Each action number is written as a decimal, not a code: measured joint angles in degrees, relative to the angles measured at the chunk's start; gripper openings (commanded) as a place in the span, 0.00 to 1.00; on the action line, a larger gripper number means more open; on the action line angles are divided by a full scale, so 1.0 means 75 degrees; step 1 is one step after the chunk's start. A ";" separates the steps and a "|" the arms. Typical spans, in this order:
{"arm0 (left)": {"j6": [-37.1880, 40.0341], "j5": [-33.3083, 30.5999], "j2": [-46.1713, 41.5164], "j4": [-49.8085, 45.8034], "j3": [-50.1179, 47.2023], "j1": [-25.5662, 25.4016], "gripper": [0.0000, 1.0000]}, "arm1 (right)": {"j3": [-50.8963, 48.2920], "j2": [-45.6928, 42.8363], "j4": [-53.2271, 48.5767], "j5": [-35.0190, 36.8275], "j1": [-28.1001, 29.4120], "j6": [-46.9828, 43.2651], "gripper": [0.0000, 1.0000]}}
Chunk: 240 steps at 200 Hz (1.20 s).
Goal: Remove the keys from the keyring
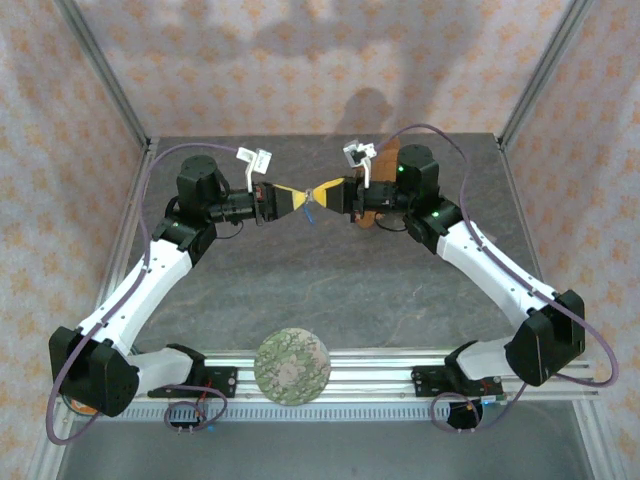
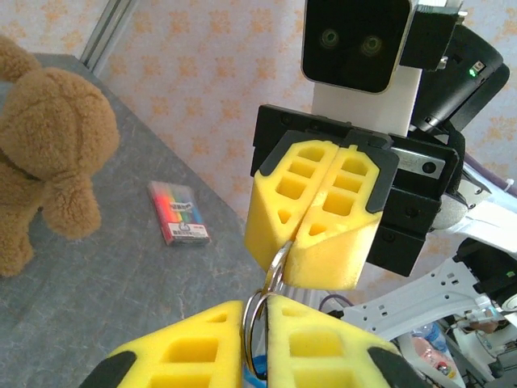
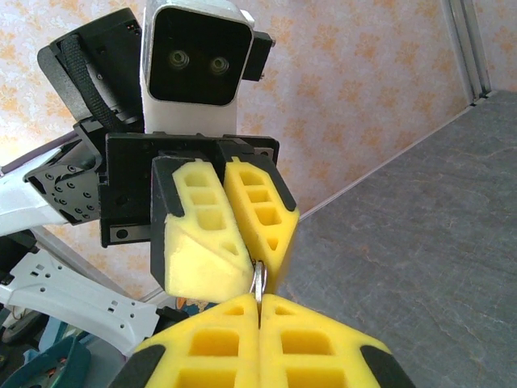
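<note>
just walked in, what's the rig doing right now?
Both arms meet in mid-air above the table. The left gripper and the right gripper are each shut on the metal keyring from opposite sides, fingertips almost touching. The ring is pinched between them. No key can be made out clearly, so progress on removal is unclear.

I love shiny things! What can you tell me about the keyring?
The keyring is a thin, shiny silver ring of coiled metal wire, seen nearly edge-on. It is held up off the table, pinched from opposite sides by the left gripper and the right gripper, both shut on it.
</note>
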 measured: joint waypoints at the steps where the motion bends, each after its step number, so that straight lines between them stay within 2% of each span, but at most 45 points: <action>1: -0.0012 0.0000 0.0000 0.0020 -0.0003 0.0000 0.07 | 0.0000 0.0000 0.0000 0.0000 0.0000 -0.0003 0.00; 17: -0.0254 -0.0067 -0.0015 0.0300 -0.0070 0.0000 0.00 | -0.0003 -0.0012 0.0006 0.0058 -0.0003 -0.0029 0.00; 75: -0.1437 -0.0201 -0.0070 0.1920 -0.0755 0.0055 0.00 | -0.0399 -0.0198 0.0466 0.0315 0.0000 0.0099 0.00; 106: -0.1746 -0.0274 -0.0070 0.2253 -0.0903 0.0055 0.00 | -0.0533 -0.0233 0.0691 0.0402 0.0000 0.0233 0.00; 119: -0.1775 -0.0289 -0.0093 0.2314 -0.0918 0.0055 0.06 | -0.0533 -0.0251 0.0746 0.0408 0.0003 0.0248 0.00; 148: -0.1816 -0.0370 -0.0172 0.2372 -0.0921 0.0108 0.29 | -0.0533 -0.0329 0.0793 0.0428 0.0003 0.0259 0.00; 174: -0.1705 -0.0545 -0.0283 0.2279 -0.0924 0.0175 0.30 | -0.0533 -0.0423 0.0787 0.0428 0.0000 0.0256 0.00; 196: -0.1539 -0.0603 -0.0388 0.2063 -0.0924 0.0207 0.35 | -0.0533 -0.0443 0.0664 0.0431 0.0000 0.0195 0.00; 240: -0.1090 -0.0694 -0.0458 0.1445 -0.0836 0.0221 0.41 | -0.0434 -0.0440 -0.0029 0.0487 0.0000 -0.0111 0.00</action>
